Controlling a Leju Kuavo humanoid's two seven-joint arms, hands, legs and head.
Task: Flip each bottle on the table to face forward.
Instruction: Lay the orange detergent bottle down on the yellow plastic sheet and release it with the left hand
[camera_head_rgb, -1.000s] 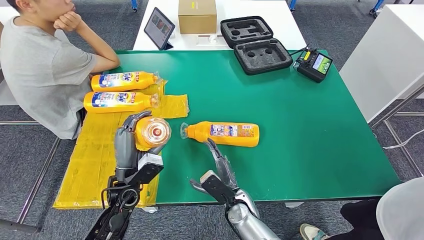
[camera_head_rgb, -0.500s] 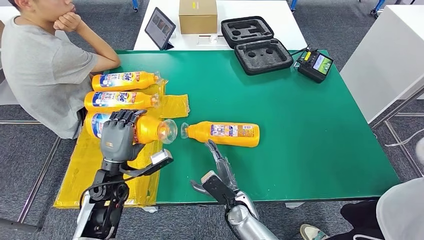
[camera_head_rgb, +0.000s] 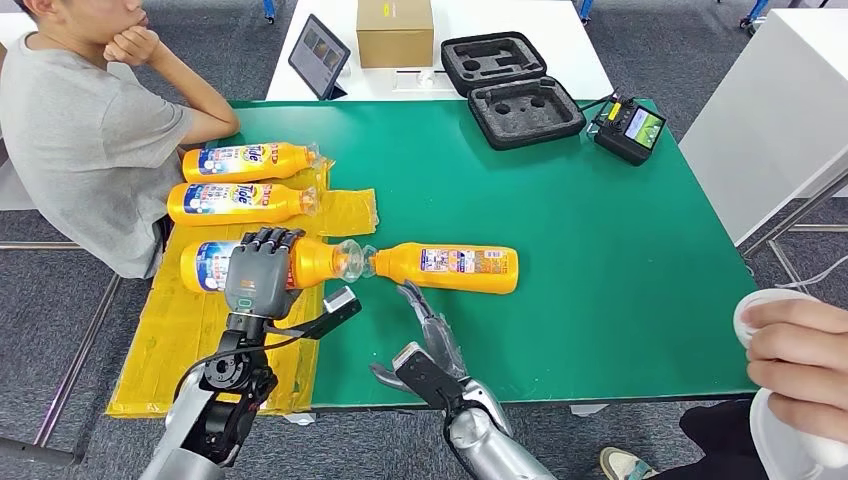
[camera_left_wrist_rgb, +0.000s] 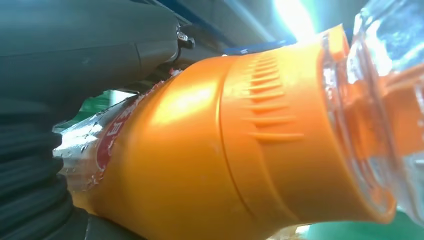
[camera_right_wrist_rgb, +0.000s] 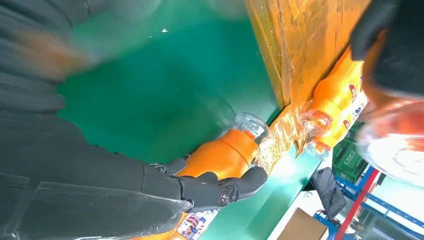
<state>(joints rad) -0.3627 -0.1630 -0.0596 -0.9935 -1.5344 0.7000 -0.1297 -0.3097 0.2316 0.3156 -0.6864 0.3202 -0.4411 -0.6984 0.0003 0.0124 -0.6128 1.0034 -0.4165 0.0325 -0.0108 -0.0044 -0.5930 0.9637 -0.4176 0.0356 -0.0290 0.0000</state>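
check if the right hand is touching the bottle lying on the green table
Cannot tell. In the head view the right hand has fingertips just short of the bottle, but the right wrist view shows dark fingers overlapping its orange body, with no plain gap or contact.

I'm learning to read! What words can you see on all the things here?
"Tide" on the far bottle.
"Tide" on the second bottle.
Held bottle, gripped by the left hand: label too blurred.
Lone bottle near the right hand: print too small.
Tablet, controller screen: unreadable.
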